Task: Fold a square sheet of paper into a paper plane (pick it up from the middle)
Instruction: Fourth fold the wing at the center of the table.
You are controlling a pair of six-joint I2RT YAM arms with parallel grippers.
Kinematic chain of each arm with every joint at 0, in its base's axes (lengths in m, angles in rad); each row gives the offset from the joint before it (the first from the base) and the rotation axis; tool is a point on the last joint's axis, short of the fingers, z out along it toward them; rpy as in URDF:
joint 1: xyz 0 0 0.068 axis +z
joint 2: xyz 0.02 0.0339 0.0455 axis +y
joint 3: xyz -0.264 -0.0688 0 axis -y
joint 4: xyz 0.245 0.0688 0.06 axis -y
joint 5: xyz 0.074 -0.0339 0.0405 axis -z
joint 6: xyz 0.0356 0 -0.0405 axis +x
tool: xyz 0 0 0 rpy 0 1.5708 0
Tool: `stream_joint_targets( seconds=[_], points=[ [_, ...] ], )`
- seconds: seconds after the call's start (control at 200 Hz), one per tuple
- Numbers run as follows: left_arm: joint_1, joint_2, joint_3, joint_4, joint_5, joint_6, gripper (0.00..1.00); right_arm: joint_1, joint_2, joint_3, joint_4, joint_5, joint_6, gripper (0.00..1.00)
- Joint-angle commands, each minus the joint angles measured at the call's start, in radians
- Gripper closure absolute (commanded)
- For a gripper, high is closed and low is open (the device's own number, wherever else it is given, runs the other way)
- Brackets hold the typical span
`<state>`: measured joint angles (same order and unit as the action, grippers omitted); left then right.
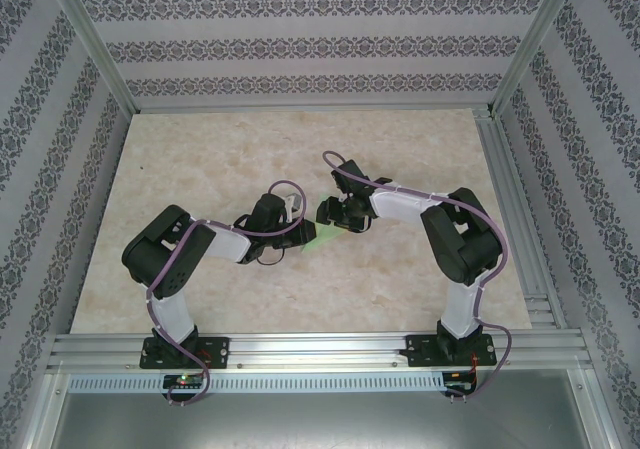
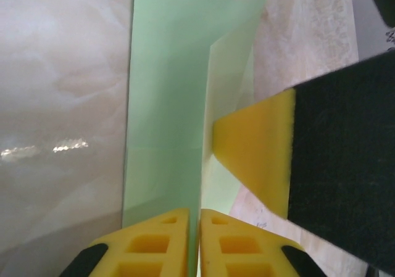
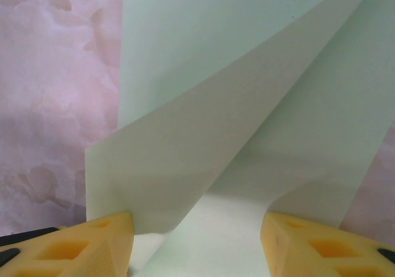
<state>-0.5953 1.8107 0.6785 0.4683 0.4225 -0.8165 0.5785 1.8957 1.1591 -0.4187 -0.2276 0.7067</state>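
The pale green paper sheet (image 2: 166,104) lies part folded in the middle of the desk (image 1: 200,169), between both arms. The left gripper (image 2: 199,240) has its jaws pressed almost together on the centre crease. The right gripper (image 3: 196,223) has its jaws spread, with a raised flap standing between them. If the left pinch slackens, the sheet could skate on the slick top. The unpressed flap may also spring back or crease crookedly. The paper is thin, smooth and springy, with sharp folds and one slanting edge. The pads (image 3: 105,240) are yellow foam and the desk is glossy and marbled.

White-and-black left arm (image 1: 180,259) and right arm (image 1: 455,234), purple cables (image 1: 345,174), black bases (image 1: 185,351), yellow, possibly foam, jaws with square pockets.
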Motion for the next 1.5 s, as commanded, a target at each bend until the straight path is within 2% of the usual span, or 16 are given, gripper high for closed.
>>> stream_joint_targets(
  seconds=[0.0, 0.13, 0.325, 0.51, 0.649, 0.914, 1.494],
  points=[
    [0.02, -0.028, 0.015, -0.063, 0.017, 0.018, 0.82, 0.004, 0.045, 0.008, -0.054, 0.083, 0.021, 0.42],
    [0.025, -0.055, -0.001, -0.077, 0.023, 0.041, 0.77, 0.004, 0.054, 0.006, -0.068, 0.095, 0.034, 0.42],
    [0.027, -0.075, -0.007, -0.122, 0.035, 0.095, 0.76, 0.004, 0.063, 0.011, -0.08, 0.101, 0.045, 0.43],
    [0.028, -0.07, -0.008, -0.158, 0.056, 0.122, 0.79, 0.005, 0.074, 0.02, -0.092, 0.104, 0.051, 0.45],
    [0.028, -0.069, -0.019, -0.164, 0.067, 0.123, 0.84, 0.006, 0.08, 0.024, -0.1, 0.11, 0.057, 0.45],
    [0.028, -0.108, -0.038, -0.186, 0.089, 0.118, 0.82, 0.014, 0.088, 0.03, -0.107, 0.113, 0.052, 0.46],
    [0.028, -0.151, -0.06, -0.286, 0.031, 0.152, 0.86, 0.017, 0.101, 0.036, -0.124, 0.134, 0.053, 0.46]
  ],
)
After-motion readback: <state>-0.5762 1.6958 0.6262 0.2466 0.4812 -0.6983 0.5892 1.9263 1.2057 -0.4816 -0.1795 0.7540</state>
